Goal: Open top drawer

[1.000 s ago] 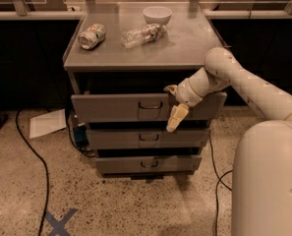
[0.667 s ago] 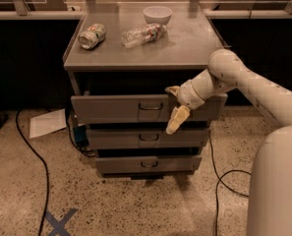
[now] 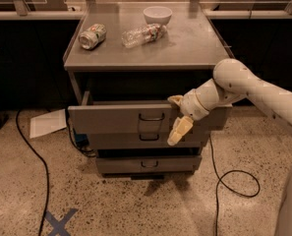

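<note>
The top drawer point(image 3: 111, 119) is the widest grey metal drawer under the table top. It stands pulled out a little toward me, with its dark wire loop handle point(image 3: 151, 117) at centre. My gripper point(image 3: 177, 117) is at the drawer front just right of the handle. One cream finger point(image 3: 179, 130) hangs down over the front and the other point(image 3: 175, 100) sits at the drawer's top edge. The fingers are spread apart and hold nothing.
Two narrower grey drawers point(image 3: 145, 164) sit shut below. On the table top point(image 3: 194, 43) lie a crushed can point(image 3: 92, 36), a plastic bottle point(image 3: 143, 34) and a white bowl point(image 3: 157, 14). A black cable point(image 3: 230, 177) and a paper point(image 3: 47, 123) lie on the floor.
The top drawer has come a little further out toward me. My arm has shifted slightly with it; the gripper stays at the drawer front.
</note>
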Tool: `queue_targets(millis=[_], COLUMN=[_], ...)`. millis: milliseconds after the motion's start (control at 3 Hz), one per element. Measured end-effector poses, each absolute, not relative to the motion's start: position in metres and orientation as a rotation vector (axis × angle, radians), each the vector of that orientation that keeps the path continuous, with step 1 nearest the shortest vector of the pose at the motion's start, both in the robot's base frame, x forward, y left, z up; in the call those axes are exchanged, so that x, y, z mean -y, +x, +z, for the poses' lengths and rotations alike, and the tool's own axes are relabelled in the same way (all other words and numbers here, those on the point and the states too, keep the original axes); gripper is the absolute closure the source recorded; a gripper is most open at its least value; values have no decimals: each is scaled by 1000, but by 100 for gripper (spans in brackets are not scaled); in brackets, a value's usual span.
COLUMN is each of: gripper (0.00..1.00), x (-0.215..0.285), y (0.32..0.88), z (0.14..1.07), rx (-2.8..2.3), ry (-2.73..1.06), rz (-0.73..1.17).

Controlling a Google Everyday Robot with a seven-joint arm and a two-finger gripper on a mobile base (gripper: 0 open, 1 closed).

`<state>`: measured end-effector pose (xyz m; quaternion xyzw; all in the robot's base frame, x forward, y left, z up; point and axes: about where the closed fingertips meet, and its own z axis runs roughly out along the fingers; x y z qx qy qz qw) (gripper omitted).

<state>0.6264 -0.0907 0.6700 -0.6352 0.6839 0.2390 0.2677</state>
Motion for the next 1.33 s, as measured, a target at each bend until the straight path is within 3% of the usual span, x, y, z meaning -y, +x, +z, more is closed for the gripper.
queue_targets(millis=[1333], gripper=[0], x=[85], y=[595], z=[668], rx=[-1817], ry=[-1730], rz=[695])
